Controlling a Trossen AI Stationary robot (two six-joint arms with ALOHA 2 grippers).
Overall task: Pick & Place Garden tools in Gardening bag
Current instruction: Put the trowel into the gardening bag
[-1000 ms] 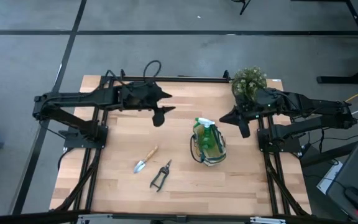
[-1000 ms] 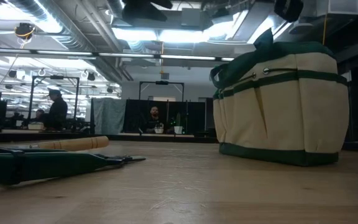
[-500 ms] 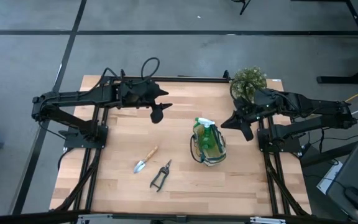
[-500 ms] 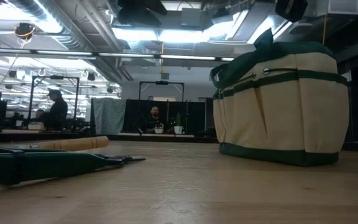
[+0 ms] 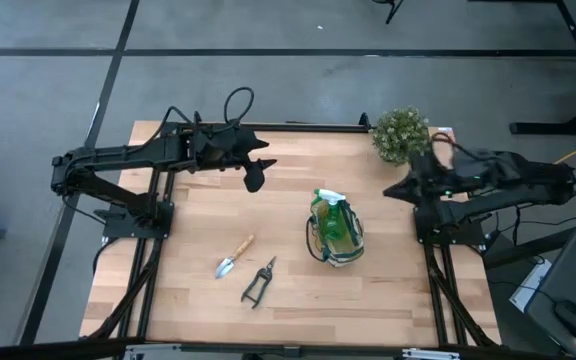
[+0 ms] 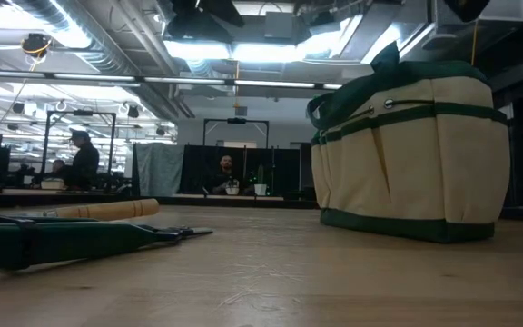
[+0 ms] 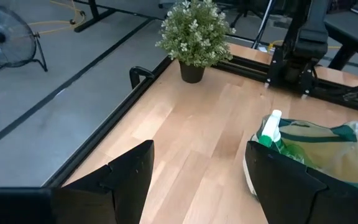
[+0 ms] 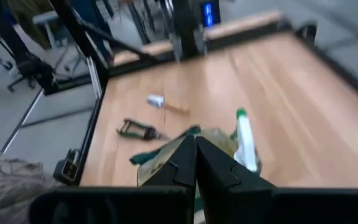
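Observation:
The beige gardening bag (image 5: 334,238) with dark green trim stands on its base on the table, right of centre. The green spray bottle (image 5: 329,207) with its white nozzle sticks up out of it. The wooden-handled trowel (image 5: 234,256) and the green-handled pruning shears (image 5: 259,282) lie flat on the table near the front, left of the bag. My left gripper (image 7: 197,186) hangs open and empty above the table's far middle (image 5: 253,178). My right gripper (image 8: 195,163) is shut and empty, drawn back by the table's right edge (image 5: 396,190).
A bushy potted plant (image 5: 400,132) stands at the far right corner, close to my right arm. In the low view the shears (image 6: 62,241) lie in the foreground and the bag (image 6: 416,150) stands to the right. People show in the room beyond the table.
My right gripper has drawn back from beside the bag toward the table's right edge. My left gripper has shifted slightly toward the far edge. The bag and the tools have stayed where they were.

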